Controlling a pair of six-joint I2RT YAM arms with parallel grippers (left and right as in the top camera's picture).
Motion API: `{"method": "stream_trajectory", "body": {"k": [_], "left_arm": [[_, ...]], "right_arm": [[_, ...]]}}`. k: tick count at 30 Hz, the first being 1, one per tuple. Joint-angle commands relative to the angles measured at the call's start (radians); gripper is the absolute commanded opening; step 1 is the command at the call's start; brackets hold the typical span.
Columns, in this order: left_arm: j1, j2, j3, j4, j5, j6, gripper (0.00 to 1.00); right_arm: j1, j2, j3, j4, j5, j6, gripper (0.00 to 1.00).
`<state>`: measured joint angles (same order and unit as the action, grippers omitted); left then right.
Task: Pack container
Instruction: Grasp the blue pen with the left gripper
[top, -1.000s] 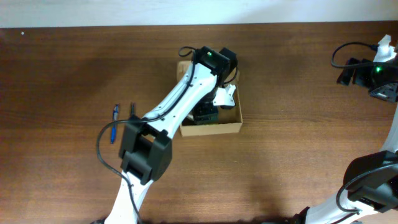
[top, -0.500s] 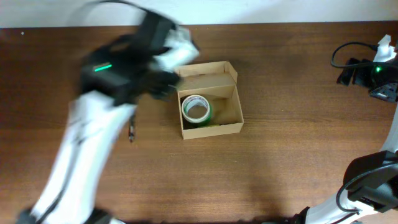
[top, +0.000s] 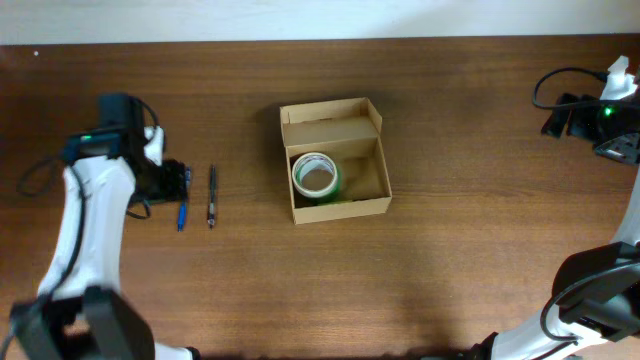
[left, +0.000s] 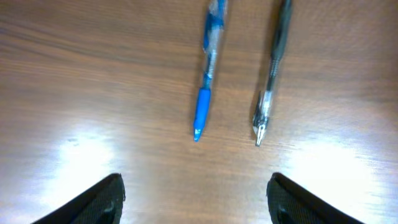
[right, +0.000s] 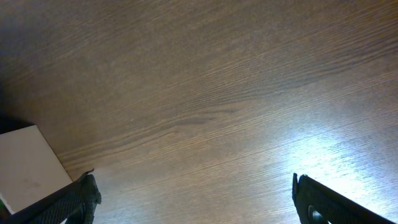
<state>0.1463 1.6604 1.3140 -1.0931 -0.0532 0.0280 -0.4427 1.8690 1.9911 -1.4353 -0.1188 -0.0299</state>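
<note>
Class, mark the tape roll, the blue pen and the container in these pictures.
tape roll (top: 298, 176), overhead view, on its left rim.
blue pen (left: 203, 111), left wrist view, on its blue grip.
container (top: 345, 208), overhead view, on its near outer wall.

We see a dark brown wood-grain table (top: 450, 250), with bright patches of lamp glare on its surface in both wrist views. Near its middle stands a small tan cardboard box (top: 340, 209), its hinged flap lid open toward the far edge. To the left of the box and well apart from it, two pens lie directly on the wood, side by side, roughly parallel and not touching. One is a blue pen (left: 207, 74) with a clear barrel, the other a dark pen (left: 272, 74) just to its right. In the right wrist view we also make out a white block (right: 28, 168) at the lower left corner, and we cannot tell what it is.
</note>
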Motion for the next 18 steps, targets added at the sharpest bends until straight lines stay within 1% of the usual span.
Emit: {"method": "stream_trajectory", "body": {"k": [1, 7, 9, 10, 12, 15, 17, 18], "left_arm": [[0.003, 0.072, -0.007, 0.040, 0.040, 0.072, 0.73], [0.003, 0.198, -0.008, 0.116, 0.042, 0.085, 0.73], [0.003, 0.228, -0.007, 0.147, 0.039, 0.124, 0.73], [0.003, 0.237, -0.007, 0.161, 0.038, 0.124, 0.73], [0.003, 0.250, -0.007, 0.193, 0.039, 0.124, 0.70], [0.005, 0.257, -0.008, 0.227, 0.039, 0.124, 0.70], [0.005, 0.257, -0.008, 0.238, 0.039, 0.125, 0.65], [0.005, 0.257, -0.008, 0.242, 0.039, 0.128, 0.65]], "right_arm": [[0.004, -0.002, -0.005, 0.000, -0.009, 0.005, 0.99], [0.004, -0.002, -0.005, 0.001, -0.009, 0.005, 0.99], [0.004, -0.002, -0.005, 0.000, -0.009, 0.005, 0.99], [0.004, -0.002, -0.005, 0.000, -0.009, 0.005, 0.99], [0.004, -0.002, -0.005, 0.000, -0.009, 0.005, 0.99], [0.004, -0.002, -0.005, 0.000, -0.009, 0.005, 0.99], [0.004, -0.002, -0.005, 0.000, -0.009, 0.005, 0.99], [0.004, -0.002, -0.005, 0.000, -0.009, 0.005, 0.99]]}}
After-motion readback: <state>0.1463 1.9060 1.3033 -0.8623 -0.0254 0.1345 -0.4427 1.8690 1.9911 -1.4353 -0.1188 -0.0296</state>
